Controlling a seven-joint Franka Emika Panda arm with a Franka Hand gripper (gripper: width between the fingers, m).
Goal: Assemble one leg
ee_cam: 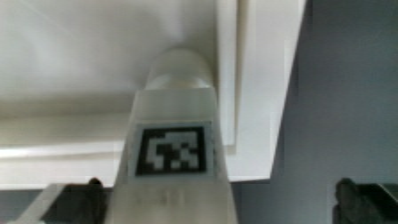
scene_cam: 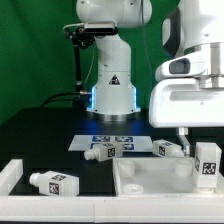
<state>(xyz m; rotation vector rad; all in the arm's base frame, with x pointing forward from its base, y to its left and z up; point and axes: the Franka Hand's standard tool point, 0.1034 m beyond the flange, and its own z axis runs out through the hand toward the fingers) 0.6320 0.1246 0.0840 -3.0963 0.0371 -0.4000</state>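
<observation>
One white leg [scene_cam: 207, 160] with a square tag stands upright at the tabletop's corner on the exterior view's right. In the wrist view this leg [ee_cam: 178, 130] runs lengthwise between my jaws. My gripper [scene_cam: 198, 140] hangs tilted over it. In the wrist view the gripper [ee_cam: 217, 205] is open: one dark finger [ee_cam: 71, 205] is close beside the leg, and the other finger [ee_cam: 365, 200] stands well apart from it. The white tabletop [scene_cam: 150, 188] with raised rims lies at the front, and its inside [ee_cam: 71, 90] shows behind the leg.
Three loose legs lie on the black table: one [scene_cam: 55, 182] at the front on the exterior view's left, one [scene_cam: 103, 151] and one [scene_cam: 170, 148] near the marker board [scene_cam: 110, 139]. The robot base [scene_cam: 112, 90] stands behind.
</observation>
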